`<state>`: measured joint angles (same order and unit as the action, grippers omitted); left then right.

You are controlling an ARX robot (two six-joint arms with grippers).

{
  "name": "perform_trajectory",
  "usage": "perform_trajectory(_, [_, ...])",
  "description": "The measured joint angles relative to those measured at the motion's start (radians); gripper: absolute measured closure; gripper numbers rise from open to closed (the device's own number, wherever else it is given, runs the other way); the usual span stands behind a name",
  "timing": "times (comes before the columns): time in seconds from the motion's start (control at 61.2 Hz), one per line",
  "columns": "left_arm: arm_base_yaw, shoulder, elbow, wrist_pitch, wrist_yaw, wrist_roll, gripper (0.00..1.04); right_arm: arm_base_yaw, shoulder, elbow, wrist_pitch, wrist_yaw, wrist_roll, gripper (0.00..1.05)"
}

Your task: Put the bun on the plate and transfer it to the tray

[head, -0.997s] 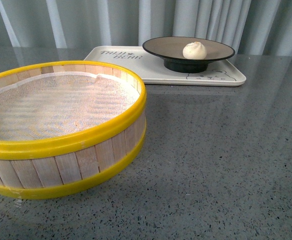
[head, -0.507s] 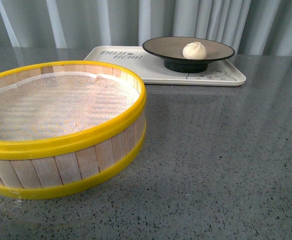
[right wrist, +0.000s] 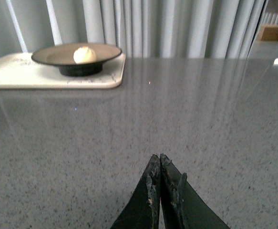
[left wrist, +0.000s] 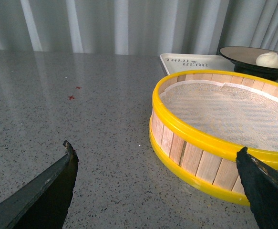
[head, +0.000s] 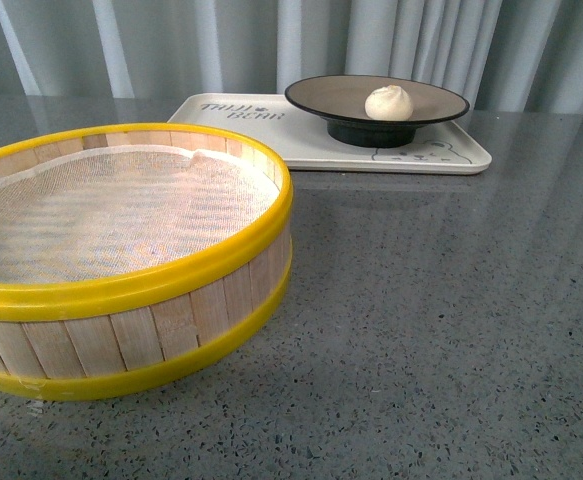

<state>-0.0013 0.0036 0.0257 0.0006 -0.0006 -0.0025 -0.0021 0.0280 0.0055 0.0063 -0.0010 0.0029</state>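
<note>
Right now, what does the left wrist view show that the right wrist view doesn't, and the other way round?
Only the left wrist view shows the yellow-rimmed wooden steamer basket with its white mesh liner, two small red marks on the table, and the open left gripper. Only the right wrist view shows the shut right gripper and a brown box far behind. Both show the bun on the plate, standing on the tray, and the grey speckled table.

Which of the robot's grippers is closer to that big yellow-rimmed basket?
Left. The left gripper, open, hovers beside the steamer basket; the right gripper, shut, is over bare table.
</note>
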Motion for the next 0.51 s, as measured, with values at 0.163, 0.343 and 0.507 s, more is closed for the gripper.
perform_trajectory(0.163, [0.0, 0.0, 0.0, 0.0, 0.0, 0.0, 0.07, 0.0, -0.024, 0.0, -0.005, 0.0, 0.0, 1.03])
perform_trajectory(0.343, [0.0, 0.0, 0.0, 0.0, 0.0, 0.0, 0.07, 0.0, -0.024, 0.0, -0.005, 0.0, -0.001, 0.9])
perform_trajectory(0.507, [0.0, 0.0, 0.0, 0.0, 0.0, 0.0, 0.07, 0.0, -0.024, 0.0, -0.005, 0.0, -0.001, 0.63])
